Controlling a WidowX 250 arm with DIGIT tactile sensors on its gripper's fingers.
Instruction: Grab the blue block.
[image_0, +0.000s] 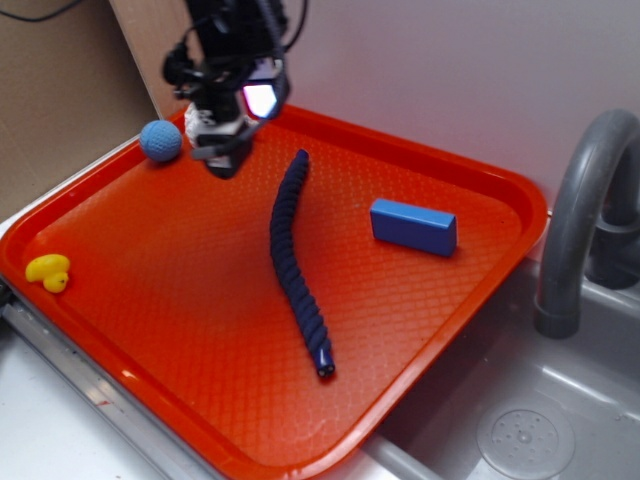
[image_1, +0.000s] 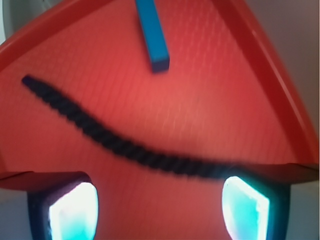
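The blue block (image_0: 413, 226) lies flat on the red tray (image_0: 180, 300), right of centre near the far right rim. In the wrist view the blue block (image_1: 152, 34) is at the top centre, far beyond the jaws. My gripper (image_0: 228, 140) hangs over the tray's far left part, well left of the block and clear of it. In the wrist view my gripper (image_1: 159, 210) is open, its two glowing pads (image_1: 75, 212) wide apart with bare tray between them.
A dark navy braided rope (image_0: 296, 260) lies across the tray's middle, between gripper and block; the rope (image_1: 120, 142) runs just beyond the jaws. A light-blue knitted ball (image_0: 160, 141) sits at the far left rim. A yellow duck (image_0: 48, 271) is at left. A grey faucet (image_0: 580, 220) and sink stand at right.
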